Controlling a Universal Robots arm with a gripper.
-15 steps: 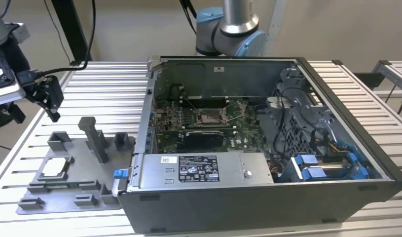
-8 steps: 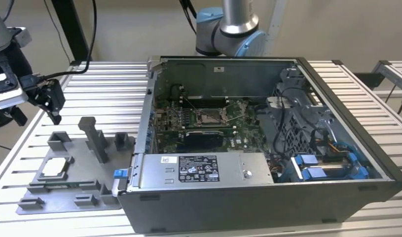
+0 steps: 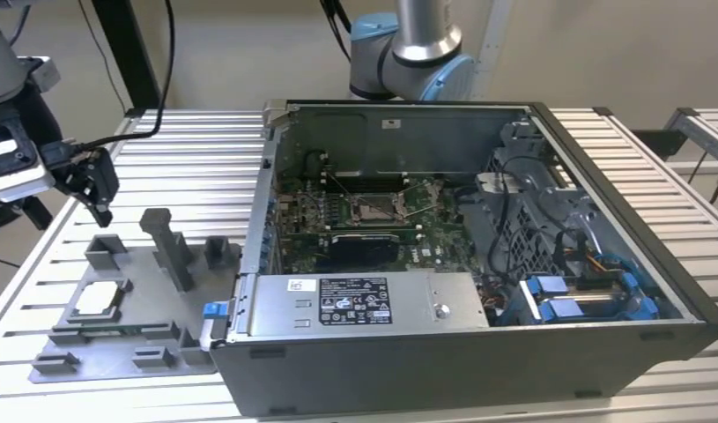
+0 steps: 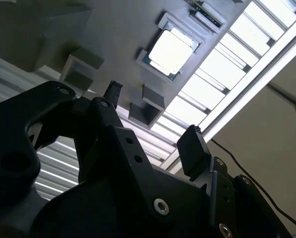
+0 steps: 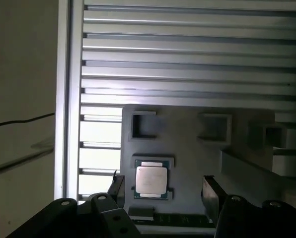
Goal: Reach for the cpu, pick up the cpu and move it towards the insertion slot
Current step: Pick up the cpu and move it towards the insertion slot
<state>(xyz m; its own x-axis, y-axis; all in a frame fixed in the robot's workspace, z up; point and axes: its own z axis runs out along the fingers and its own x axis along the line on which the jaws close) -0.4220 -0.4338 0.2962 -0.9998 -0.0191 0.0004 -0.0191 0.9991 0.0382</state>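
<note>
Gripper (image 5: 162,184) hangs above the grey fixture plate (image 5: 187,148), jaws apart and empty. The cpu (image 4: 170,52) lies flat in its recess there, well apart from the insertion slot (image 3: 374,209) inside the computer case (image 3: 453,366). The cpu is judged light, rigid, thin and fragile underneath. It is best pinched on two opposite edges, not the slick top.

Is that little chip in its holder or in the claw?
In its holder: the cpu lies flat in a square pocket, while the open claw hangs above it, holding nothing.
</note>
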